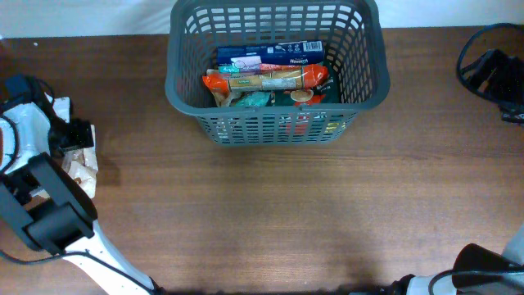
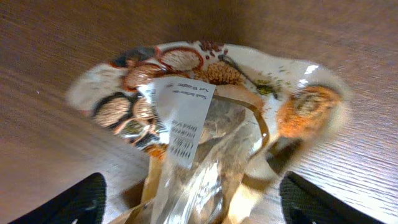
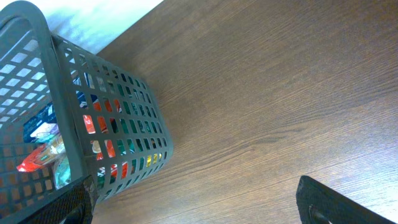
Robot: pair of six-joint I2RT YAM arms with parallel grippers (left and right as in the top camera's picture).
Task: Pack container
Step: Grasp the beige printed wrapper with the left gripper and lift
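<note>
The container [image 1: 270, 129] is a large dark grey plastic basket, rectangular, with slotted lattice walls and a thick rounded rim. It stands on the brown wooden table [image 1: 270, 213] at the far side, about midway across, well apart from both arms. Inside lie a blue packet [image 1: 270, 56] against the far wall, a long orange packet [image 1: 266, 79] in front of it, and a teal packet [image 1: 250, 99] partly tucked under the orange one. Their print is too small to read, and anything beneath them is covered. The overhead frame shows the basket's far rim right at its top edge. The right wrist view shows only one corner of the container [image 3: 112, 137], with red, teal and yellow colour showing through the slots. In that view the right gripper [image 3: 193, 205] hangs above bare wood with its fingers spread wide, only the tips in frame. The left gripper [image 2: 199, 202] is also wide apart, straddling a snack packet [image 2: 236, 71] printed with nuts that lies on the table without either finger touching it. The packet's white label [image 2: 183, 118] is too blurred to read. From overhead the left arm hides most of this packet. The dark shape [image 1: 491, 70] at the right edge is the right gripper.
</note>
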